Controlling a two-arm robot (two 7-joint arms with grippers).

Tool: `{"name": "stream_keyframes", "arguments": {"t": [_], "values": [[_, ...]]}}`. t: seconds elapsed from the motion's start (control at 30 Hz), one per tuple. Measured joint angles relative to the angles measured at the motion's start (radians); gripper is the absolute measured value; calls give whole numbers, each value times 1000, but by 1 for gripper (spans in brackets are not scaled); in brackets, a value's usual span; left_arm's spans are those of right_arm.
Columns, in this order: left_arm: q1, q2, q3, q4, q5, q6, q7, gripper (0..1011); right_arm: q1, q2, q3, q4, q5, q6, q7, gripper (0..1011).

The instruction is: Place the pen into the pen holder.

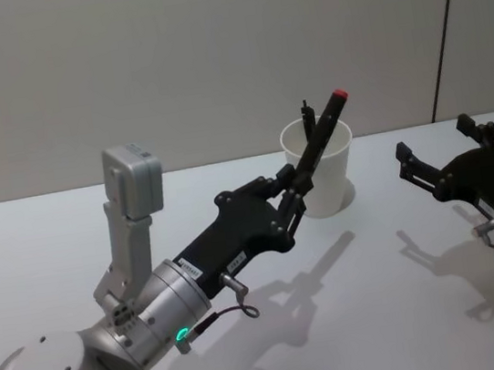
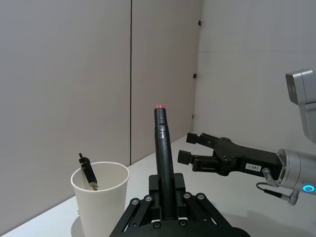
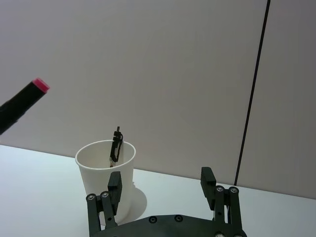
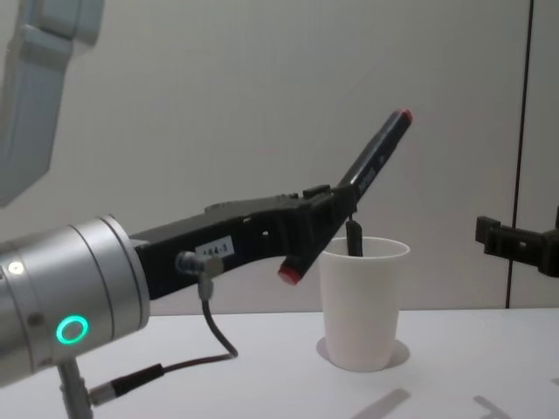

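Left claw clamps the tilted pen just beside the pen holder rim, right claw spread wide, well apart

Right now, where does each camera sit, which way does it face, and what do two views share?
Head: high, facing forward and down at the white table; left gripper clamps the black red-tipped pen by the plain white paper cup, right gripper open.
Chest: low, facing across the table; left arm large.
Left wrist: along its own fingers toward cup and right gripper.
Right wrist: over its own fingers toward the cup.
All share the cup.
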Motion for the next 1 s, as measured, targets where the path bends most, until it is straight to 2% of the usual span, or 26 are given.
{"name": "stream_keyframes", "arguments": {"t": [0.47,1.0], "values": [[-4,-7,10,4,55,-6,9,170,0,0,0,0,0,0,0,1001],[-5,-10,14,5,75,-9,12,170,0,0,0,0,0,0,0,1001]]}}
